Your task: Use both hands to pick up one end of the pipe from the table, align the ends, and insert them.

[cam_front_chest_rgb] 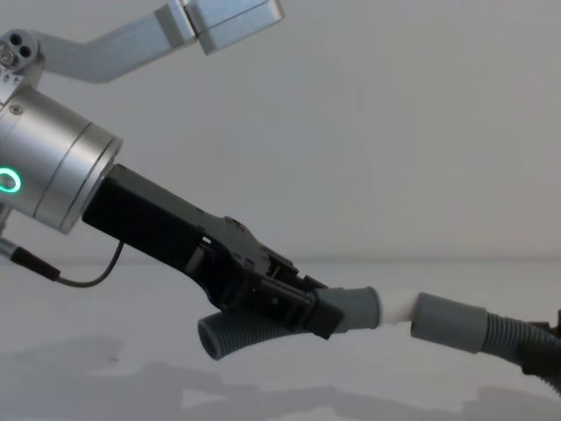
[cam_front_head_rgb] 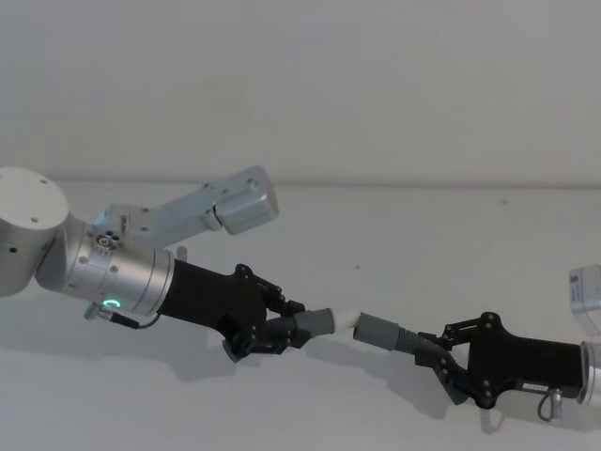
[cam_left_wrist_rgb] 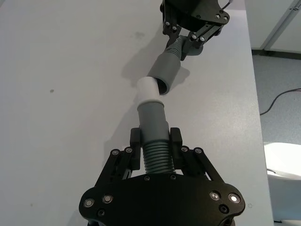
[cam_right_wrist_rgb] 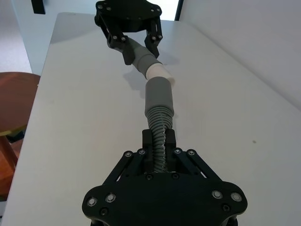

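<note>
The left gripper (cam_front_head_rgb: pixel 272 331) is clamped on the ribbed part of one hose (cam_left_wrist_rgb: pixel 155 141), held above the table (cam_front_head_rgb: pixel 394 235) at left of centre. The right gripper (cam_front_head_rgb: pixel 439 355) is clamped on the ribs of the other hose (cam_right_wrist_rgb: pixel 159 123), at right. Between them the white tip (cam_front_head_rgb: pixel 347 320) of the left piece touches the mouth of the right piece's cuff (cam_front_head_rgb: pixel 380 331), slightly angled to it. The left hose's free end (cam_front_chest_rgb: pixel 226 335) hangs below its gripper.
</note>
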Tool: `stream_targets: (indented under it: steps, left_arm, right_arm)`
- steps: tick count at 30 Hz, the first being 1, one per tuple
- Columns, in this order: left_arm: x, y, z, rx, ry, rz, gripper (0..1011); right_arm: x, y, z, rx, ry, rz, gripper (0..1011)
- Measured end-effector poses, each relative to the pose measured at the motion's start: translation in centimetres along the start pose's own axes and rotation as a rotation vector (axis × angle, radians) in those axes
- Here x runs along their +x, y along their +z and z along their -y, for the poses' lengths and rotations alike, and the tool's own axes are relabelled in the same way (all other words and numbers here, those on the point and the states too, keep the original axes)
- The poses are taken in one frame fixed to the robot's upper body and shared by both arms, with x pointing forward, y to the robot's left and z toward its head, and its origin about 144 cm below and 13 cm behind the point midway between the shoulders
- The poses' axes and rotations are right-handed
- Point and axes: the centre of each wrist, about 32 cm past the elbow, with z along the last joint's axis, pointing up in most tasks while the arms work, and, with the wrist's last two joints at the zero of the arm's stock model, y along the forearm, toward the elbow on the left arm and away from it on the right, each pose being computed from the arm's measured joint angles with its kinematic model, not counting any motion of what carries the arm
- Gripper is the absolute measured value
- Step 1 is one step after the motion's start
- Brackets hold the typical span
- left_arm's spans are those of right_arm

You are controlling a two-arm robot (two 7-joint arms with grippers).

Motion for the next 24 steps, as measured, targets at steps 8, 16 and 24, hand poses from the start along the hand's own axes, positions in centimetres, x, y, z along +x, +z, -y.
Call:
stream_targets:
  steps: [8, 16, 24]
  left_arm:
    - [0.11, 0.0, 0.11, -0.001, -0.009, 0.0, 349]
    - [0.09, 0.02, 0.22, -0.002, -0.025, 0.0, 349]
    - [0.03, 0.09, 0.19, 0.006, -0.032, 0.002, 349]
  right_arm:
    - [-0.01, 0.08, -0.11, 0.0, 0.002, 0.0, 130]
    - [0.1, 0.19, -0.19, 0.0, -0.007, -0.003, 132]
    - [0.19, 0.34, -0.24, 0.002, -0.009, -0.005, 130]
